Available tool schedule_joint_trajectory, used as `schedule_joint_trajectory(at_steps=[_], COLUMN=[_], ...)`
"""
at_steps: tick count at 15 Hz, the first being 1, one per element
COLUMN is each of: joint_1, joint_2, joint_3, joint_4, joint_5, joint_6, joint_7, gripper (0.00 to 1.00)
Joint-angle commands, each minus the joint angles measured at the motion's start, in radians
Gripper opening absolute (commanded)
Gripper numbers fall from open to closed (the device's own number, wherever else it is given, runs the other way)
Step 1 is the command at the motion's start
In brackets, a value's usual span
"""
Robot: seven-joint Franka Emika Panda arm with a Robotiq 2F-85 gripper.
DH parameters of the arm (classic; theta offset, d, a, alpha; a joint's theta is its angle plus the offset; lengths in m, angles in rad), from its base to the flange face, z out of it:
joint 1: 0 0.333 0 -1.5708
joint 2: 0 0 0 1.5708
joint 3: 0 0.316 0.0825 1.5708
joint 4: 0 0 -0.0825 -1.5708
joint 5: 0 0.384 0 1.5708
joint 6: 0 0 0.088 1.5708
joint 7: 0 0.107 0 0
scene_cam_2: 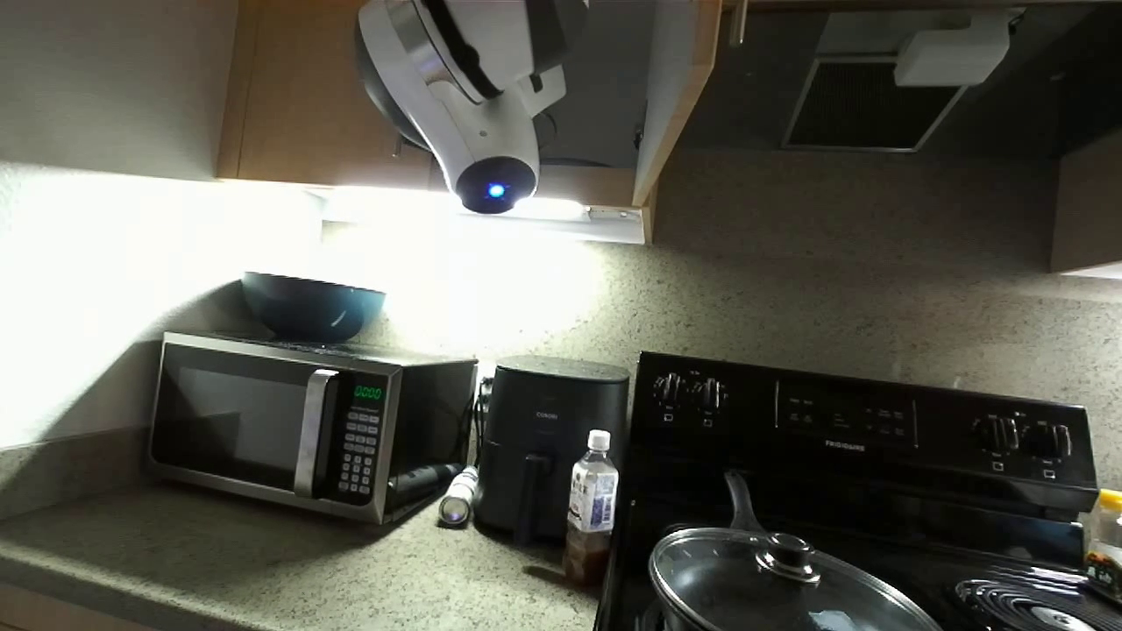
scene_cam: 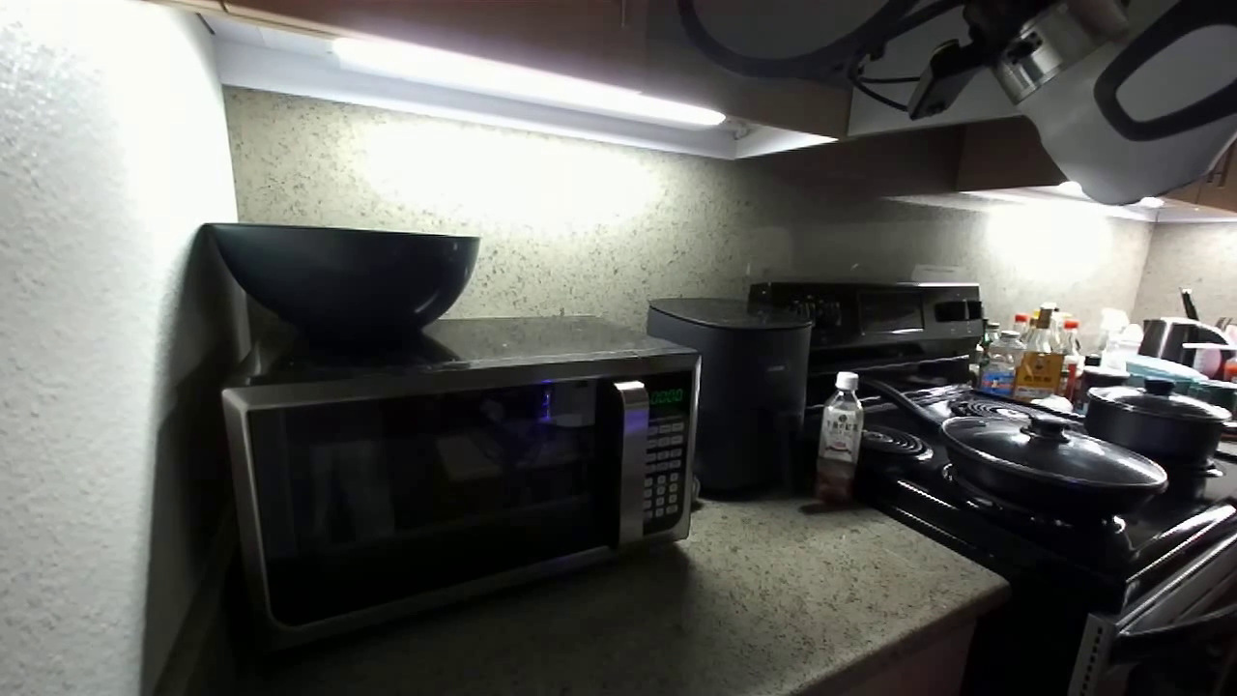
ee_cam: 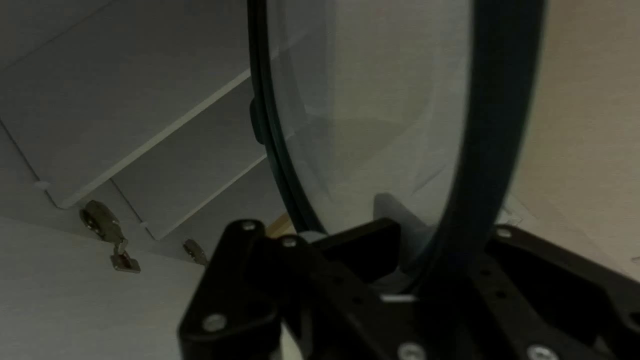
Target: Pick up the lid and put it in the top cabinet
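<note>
The lid (ee_cam: pixel 370 125), a round clear glass disc with a dark rim, stands on edge and fills the middle of the wrist view. Its curved rim shows at the top of an exterior view (scene_cam: pixel 802 29), cut off by the frame edge. My gripper (ee_cam: pixel 400 235) is shut on the lid's near edge; the right fingertip is mostly hidden behind the rim and glass. The top cabinet (scene_cam_2: pixel 324 105) has a wood front and one door (scene_cam_2: pixel 688 96) swung open. Its pale inner shelves (ee_cam: pixel 125 150) and hinges lie left of the lid. The arm hides the gripper in that exterior view.
A microwave (scene_cam_2: pixel 254 412) with a dark bowl (scene_cam_2: pixel 311 307) on top stands below the cabinet. An air fryer (scene_cam_2: pixel 552 447), a bottle (scene_cam_2: pixel 592 508) and a stove with a lidded pan (scene_cam: pixel 1049 464) stand beside it. A range hood (scene_cam_2: pixel 868 105) is right of the open door.
</note>
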Motion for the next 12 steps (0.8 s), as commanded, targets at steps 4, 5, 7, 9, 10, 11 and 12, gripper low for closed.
schedule_joint_trajectory(at_steps=[4,5,7,9,10,11,12], joint_1=[0.461,0.540,0.698,0.654,0.719,0.755,0.769], joint_2=[0.022,0.010,-0.005,0.008,0.004,0.004,0.005], joint_3=[-0.447,-0.510,-0.606,-0.591,-0.625,-0.641,-0.646], joint_4=[0.193,0.228,0.285,0.264,0.289,0.303,0.307], joint_5=[0.001,0.000,0.000,0.000,0.000,0.000,0.000], joint_6=[0.106,0.139,0.189,0.160,0.181,0.191,0.193], joint_7=[-0.197,-0.222,-0.295,-0.241,-0.266,-0.279,-0.283], gripper=[0.00,0.00,0.00,0.00,0.00,0.00,0.00])
